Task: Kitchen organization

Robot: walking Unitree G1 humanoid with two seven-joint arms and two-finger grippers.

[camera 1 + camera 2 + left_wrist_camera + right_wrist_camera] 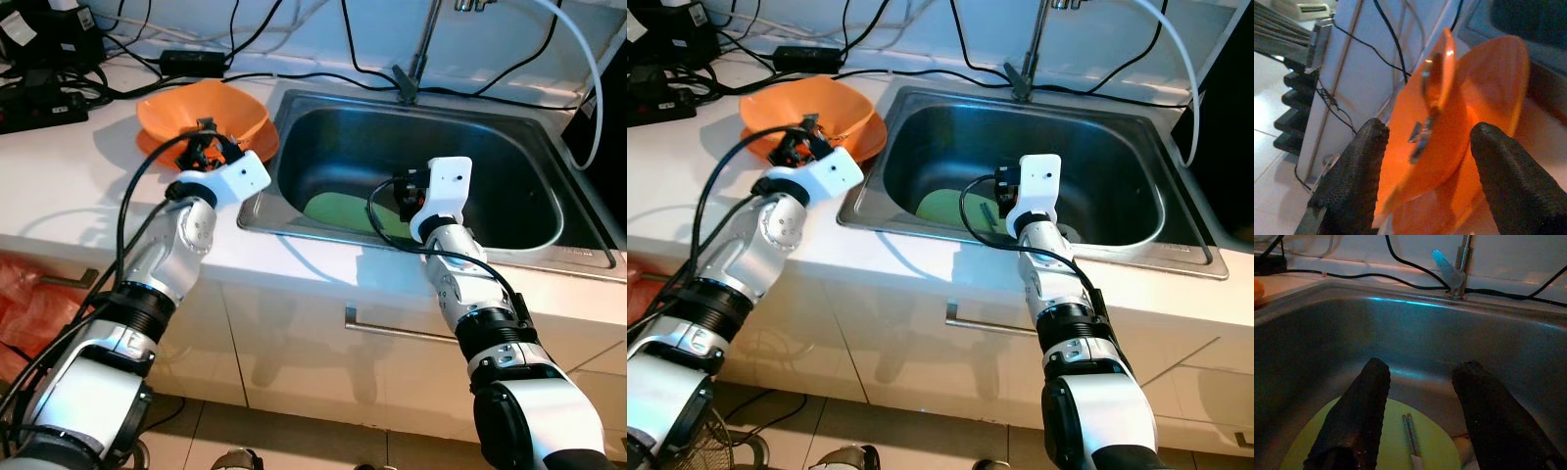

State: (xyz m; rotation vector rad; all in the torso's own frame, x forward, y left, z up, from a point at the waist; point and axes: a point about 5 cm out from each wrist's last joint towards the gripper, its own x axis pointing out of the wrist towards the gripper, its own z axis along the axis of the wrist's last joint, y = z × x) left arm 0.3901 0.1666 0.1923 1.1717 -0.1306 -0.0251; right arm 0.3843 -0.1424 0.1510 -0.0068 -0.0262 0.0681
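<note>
So the left gripper [1422, 161] is up at the orange bowl [206, 113] sitting on the white surface [59, 186] just beside the sink [509, 147]. In the left wrist view its fingers [1354, 181] are spread apart with the bowl's near rim sitting right between them. There's a small metal-looking piece on that rim, too blurry to name. The rim runs edge-on to the fingers, so closing them would pinch the bowl wall from both sides. Nothing is clamped yet as far as the pictures show.

Moving right, the right gripper [1418, 416] is down inside the sink, fingers [1359, 411] also apart and holding nothing. The yellow-green plate [1435, 448] lies flat on the sink floor just below and ahead of the fingertips, with a pair of chopsticks [1410, 438] on top. Their long axis points roughly straight along the fingers, into the gap between them.

The judgement call: each arm already has its own target, left for the bowl, right for the plate stuff. The chopsticks lying along the reach is the awkward bit, since the fingers would probably close across them easily but the flat plate gives little to grab.
</note>
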